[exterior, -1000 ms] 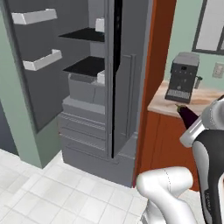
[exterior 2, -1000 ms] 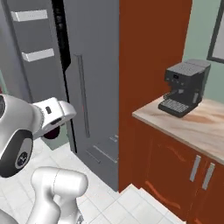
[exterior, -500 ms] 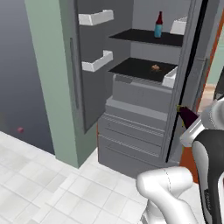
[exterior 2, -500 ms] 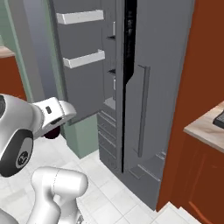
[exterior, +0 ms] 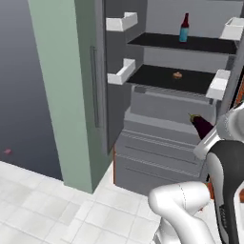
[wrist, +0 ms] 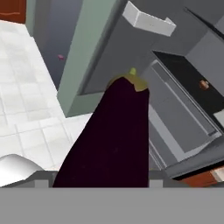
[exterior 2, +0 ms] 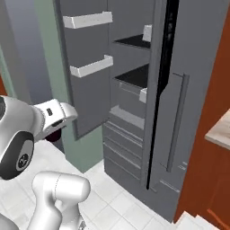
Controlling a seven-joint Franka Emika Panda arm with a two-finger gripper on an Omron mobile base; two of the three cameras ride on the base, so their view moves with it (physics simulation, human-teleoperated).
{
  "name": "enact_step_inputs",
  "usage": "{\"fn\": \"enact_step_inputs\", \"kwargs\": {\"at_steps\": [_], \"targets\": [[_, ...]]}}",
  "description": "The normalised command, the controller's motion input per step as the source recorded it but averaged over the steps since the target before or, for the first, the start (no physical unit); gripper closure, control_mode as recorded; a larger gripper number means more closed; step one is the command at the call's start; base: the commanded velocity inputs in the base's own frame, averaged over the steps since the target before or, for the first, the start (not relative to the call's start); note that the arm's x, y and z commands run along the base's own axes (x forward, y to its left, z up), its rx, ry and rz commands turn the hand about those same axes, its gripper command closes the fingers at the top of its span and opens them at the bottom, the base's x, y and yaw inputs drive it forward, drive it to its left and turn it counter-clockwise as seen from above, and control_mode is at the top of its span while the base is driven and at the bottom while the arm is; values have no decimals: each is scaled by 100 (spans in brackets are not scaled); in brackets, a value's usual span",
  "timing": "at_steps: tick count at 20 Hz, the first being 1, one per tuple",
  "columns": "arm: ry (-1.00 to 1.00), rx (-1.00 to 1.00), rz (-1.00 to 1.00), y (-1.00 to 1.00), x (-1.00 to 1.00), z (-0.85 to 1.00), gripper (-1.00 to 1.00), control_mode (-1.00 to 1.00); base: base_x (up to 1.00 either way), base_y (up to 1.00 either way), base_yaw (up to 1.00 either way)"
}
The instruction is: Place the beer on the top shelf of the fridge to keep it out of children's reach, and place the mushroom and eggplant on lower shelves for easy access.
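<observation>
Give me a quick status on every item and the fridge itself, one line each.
fridge: both doors swung open, drawers shut.
beer: standing upright on the top shelf.
mushroom: resting on the lower shelf.
eggplant: held in the end effector, stem end pointing at the fridge, not yet shelved.

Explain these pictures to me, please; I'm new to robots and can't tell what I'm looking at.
It is a simulated kitchen. A white robot arm rides on a driving base, facing an open fridge. Two pictures come from cameras on the base, behind the arm to its left and right; the third looks along the pincer itself. The pincer holds the eggplant, dark purple with a green stem. Inside, the beer stands on the top shelf, and the mushroom lies on the shelf below.
</observation>
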Motion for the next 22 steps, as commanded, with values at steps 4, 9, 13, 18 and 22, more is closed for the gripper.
{"fn": "enact_step_inputs", "kwargs": {"at_steps": [4, 9, 13, 18, 22], "targets": [[0, 0, 0, 0, 0, 0, 100, 100, 14, 23, -51], [0, 0, 0, 0, 0, 0, 100, 100, 23, 41, -56], [0, 0, 0, 0, 0, 0, 100, 100, 23, 72, -52], [0, 0, 0, 0, 0, 0, 100, 100, 22, 99, -42], [0, 0, 0, 0, 0, 0, 100, 100, 39, 42, -27]]}}
